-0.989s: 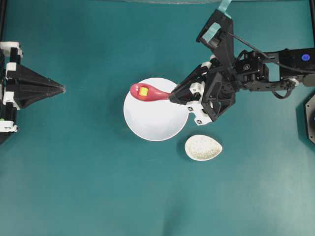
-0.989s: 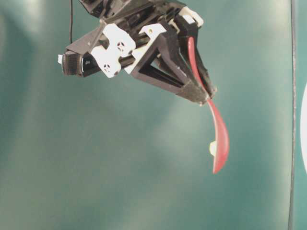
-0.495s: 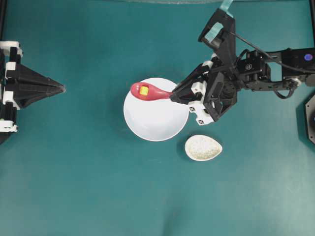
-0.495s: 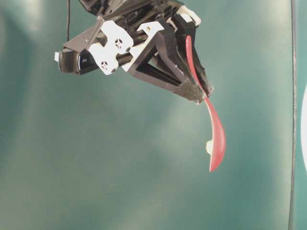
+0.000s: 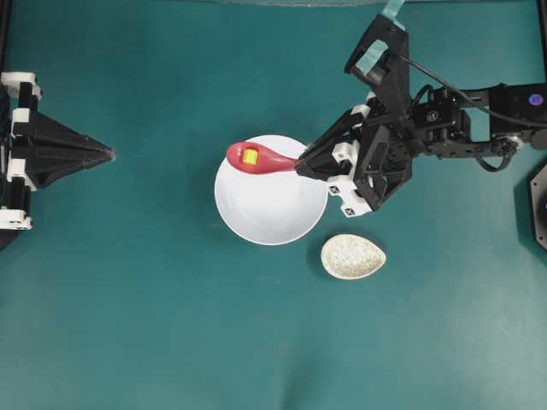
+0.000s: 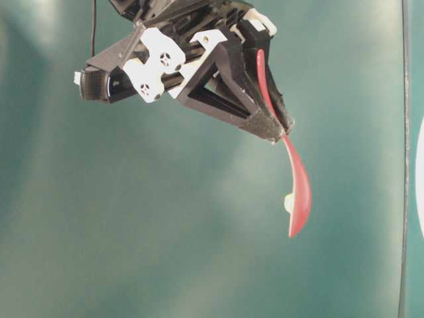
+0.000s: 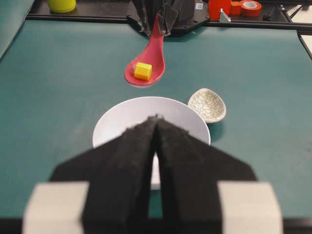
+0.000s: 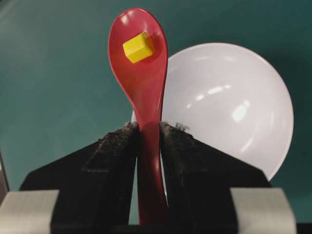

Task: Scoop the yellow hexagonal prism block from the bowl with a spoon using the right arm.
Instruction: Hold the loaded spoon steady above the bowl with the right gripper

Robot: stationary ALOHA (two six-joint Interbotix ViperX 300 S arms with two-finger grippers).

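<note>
Keeping the scoop level is what matters now, I judge: the right gripper is clamping the spoon by its handle above the bowl's far rim, near the table's middle. One white bowl is sitting there, empty, beside one speckled spoon rest. One yellow hexagonal prism block is riding in the scoop. The left gripper is idling, pressed closed on nothing.

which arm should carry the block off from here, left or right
Right. The right hand is shut on the spoon, with the yellow block in its scoop above the bowl. The left hand is shut and far off.
</note>
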